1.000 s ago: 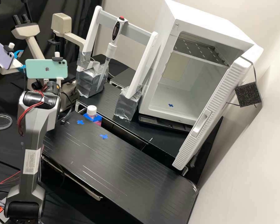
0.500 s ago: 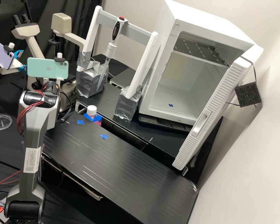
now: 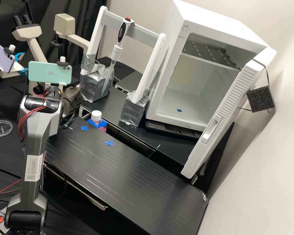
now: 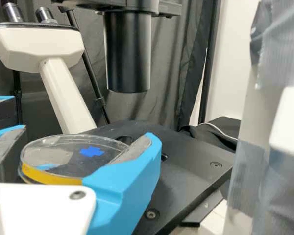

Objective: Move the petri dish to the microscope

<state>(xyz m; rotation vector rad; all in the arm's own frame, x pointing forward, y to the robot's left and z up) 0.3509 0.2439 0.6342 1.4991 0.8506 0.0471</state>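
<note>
Grips the petri dish (image 4: pixel 63 159) in the tool (image 4: pixel 85 137), with fingers parted to the dish's width; holds it roughly level, round face upward, at the black microscope stage (image 4: pixel 191 164).

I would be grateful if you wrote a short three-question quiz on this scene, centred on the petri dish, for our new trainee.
1. Multiple choice: what colour is the band around the clear, round petri dish in the wrist view?
a) red
b) yellow
c) green

2. True or false: the door of the white, box-shaped cabinet is fully closed.

3. Fill in the missing word: through the clear top of the dish, above the flat black plate of the microscope, a ____ cross-shaped mark can be seen.

Key: 1. b; 2. false; 3. blue
</note>
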